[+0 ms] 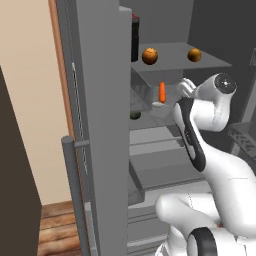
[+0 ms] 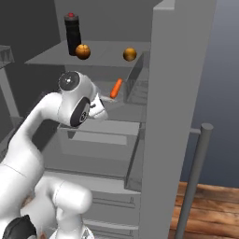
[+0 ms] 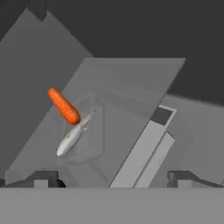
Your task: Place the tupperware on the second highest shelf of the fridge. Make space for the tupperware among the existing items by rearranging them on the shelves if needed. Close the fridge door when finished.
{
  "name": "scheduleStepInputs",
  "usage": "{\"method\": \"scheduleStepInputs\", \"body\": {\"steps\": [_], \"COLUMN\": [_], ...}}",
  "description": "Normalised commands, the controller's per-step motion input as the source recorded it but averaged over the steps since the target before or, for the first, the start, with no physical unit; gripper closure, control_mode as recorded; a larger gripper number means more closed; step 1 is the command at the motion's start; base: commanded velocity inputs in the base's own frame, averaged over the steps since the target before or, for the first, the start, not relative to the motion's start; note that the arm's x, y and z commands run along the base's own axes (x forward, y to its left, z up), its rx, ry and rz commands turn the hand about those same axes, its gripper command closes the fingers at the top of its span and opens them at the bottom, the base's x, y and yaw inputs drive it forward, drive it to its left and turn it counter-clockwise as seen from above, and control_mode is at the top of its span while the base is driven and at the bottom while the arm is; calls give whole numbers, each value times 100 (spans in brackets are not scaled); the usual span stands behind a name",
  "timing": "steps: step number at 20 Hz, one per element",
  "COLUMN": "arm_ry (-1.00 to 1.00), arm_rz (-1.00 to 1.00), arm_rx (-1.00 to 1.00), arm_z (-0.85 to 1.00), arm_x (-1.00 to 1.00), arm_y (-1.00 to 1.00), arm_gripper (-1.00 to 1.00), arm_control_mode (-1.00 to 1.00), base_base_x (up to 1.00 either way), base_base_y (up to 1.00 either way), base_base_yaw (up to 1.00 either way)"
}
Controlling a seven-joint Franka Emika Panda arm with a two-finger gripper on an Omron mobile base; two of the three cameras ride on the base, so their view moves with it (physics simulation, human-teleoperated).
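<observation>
We're reaching into the open fridge (image 1: pixel 165 140), and the tupperware (image 3: pixel 81 135) with its carrot (image 3: pixel 64 106) sits on the second highest shelf (image 3: pixel 127 109), toward that shelf's left side in the hand view. Our fingers (image 3: pixel 43 177) stand wide apart and empty at the bottom of the hand view, and the container lies ahead of them, nearer the left tip than the right, clear of both. The carrot's long axis runs on a slant, up and away from the tips, so we judge any re-grip would have to come in across that line. Up on the top shelf (image 2: pixel 107 53) we see the black bottle (image 2: pixel 72 33) at the back left corner and two orange balls (image 2: pixel 82 51) along the front edge, well apart from each other. The fridge doors stand open on our left and right; we reckon closing them is what's left.
</observation>
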Motion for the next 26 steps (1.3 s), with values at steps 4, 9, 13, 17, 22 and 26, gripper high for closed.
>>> {"method": "scheduleStepInputs", "body": {"steps": [4, 9, 13, 17, 22, 26], "arm_ry": [37, 24, 8, 4, -1, -2], "arm_rz": [56, 49, 25, 17, 2, 0], "arm_rx": [-20, -13, -15, -22, -18, -7], "arm_z": [0, 0, 0, 0, -1, -1], "arm_x": [-97, -84, -83, -51, -8, -2], "arm_y": [58, 24, 0, 1, 0, -1], "arm_gripper": [-100, -100, -100, -100, -100, -100], "arm_control_mode": [-100, -100, -100, -100, -100, -100], "base_base_x": [0, 0, 0, 0, 0, 0], "base_base_y": [0, 0, 0, 0, 0, 0], "base_base_yaw": [0, 0, 0, 0, 0, 0]}}
